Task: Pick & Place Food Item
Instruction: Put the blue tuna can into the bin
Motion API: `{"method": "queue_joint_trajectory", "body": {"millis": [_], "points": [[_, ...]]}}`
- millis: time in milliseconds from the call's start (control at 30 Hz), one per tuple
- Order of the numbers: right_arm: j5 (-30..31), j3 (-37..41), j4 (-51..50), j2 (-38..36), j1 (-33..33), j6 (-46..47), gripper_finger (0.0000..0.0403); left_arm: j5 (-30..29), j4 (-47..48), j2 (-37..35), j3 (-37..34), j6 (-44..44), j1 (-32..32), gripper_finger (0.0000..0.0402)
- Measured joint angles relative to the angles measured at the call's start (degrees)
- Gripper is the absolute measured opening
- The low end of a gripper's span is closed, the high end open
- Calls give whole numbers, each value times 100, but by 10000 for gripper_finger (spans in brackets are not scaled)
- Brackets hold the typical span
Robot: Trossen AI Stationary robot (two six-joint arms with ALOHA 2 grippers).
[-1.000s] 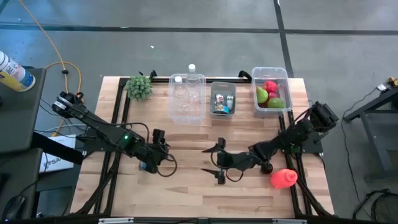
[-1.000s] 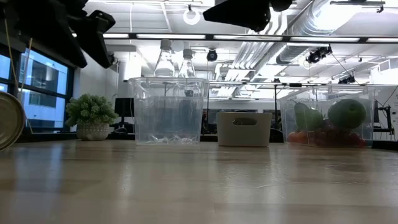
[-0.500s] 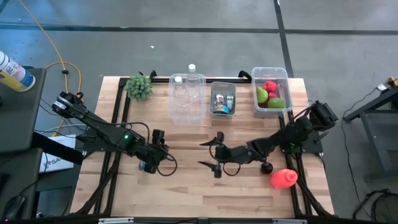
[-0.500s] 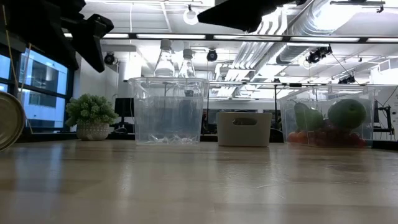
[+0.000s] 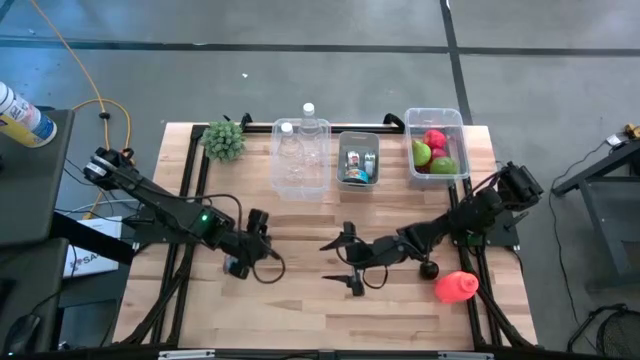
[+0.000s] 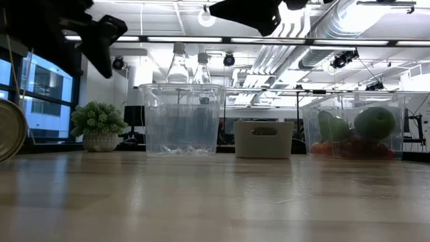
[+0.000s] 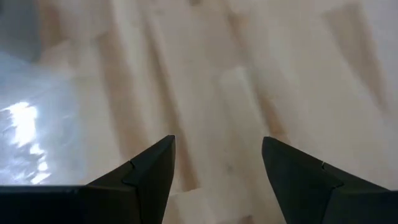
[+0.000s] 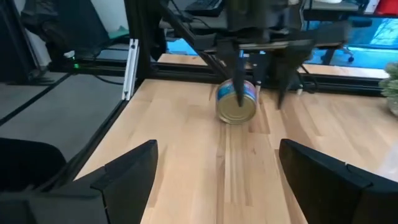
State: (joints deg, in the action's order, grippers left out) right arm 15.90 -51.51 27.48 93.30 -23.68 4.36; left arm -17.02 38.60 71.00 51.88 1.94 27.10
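From above we count 2 arms over the wooden table [image 5: 300, 300]. The left gripper [image 5: 262, 240] hovers left of centre, the right gripper [image 5: 345, 262] near the middle with its 2 fingers spread wide and empty. Along the far edge sit 3 bins: a clear bin [image 5: 301, 160] with 2 bottles, a grey bin [image 5: 358, 160] of small items, and a fruit bin [image 5: 436, 145]; 1 plant [image 5: 224, 140] stands at the corner. Low view: 1 can [image 6: 10, 131] on its side at the picture's left edge. Left wrist view: 2 dark fingers [image 7: 152, 171] parted over bare wood, nothing between them. Right wrist view: the can [image 8: 236, 102] lies on the table just under the left gripper's open fingers.
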Motion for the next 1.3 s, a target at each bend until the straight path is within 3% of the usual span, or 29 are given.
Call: {"method": "queue_joint_trajectory", "body": {"millis": [367,700,767,900,1033,1167,1300], "points": [[-399,1,-169,0,-479,-229,325,-61,46,2,0,936,-177,238],[-365,1,-520,0,-950,26,325,-305,39,2,0,1110,-176,344],[-365,2,-627,0,-1025,33,325,-583,36,2,0,828,-202,355],[-226,2,-761,2,-1142,48,325,-611,38,-44,9,-965,-102,360],[70,2,-763,2,-1242,58,325,-293,247,-37,278,-1368,210,360],[56,2,-783,2,-1291,187,325,455,1294,-37,941,-600,251,360],[155,2,-892,2,-1283,161,325,538,2365,-37,1382,399,373,360]]}}
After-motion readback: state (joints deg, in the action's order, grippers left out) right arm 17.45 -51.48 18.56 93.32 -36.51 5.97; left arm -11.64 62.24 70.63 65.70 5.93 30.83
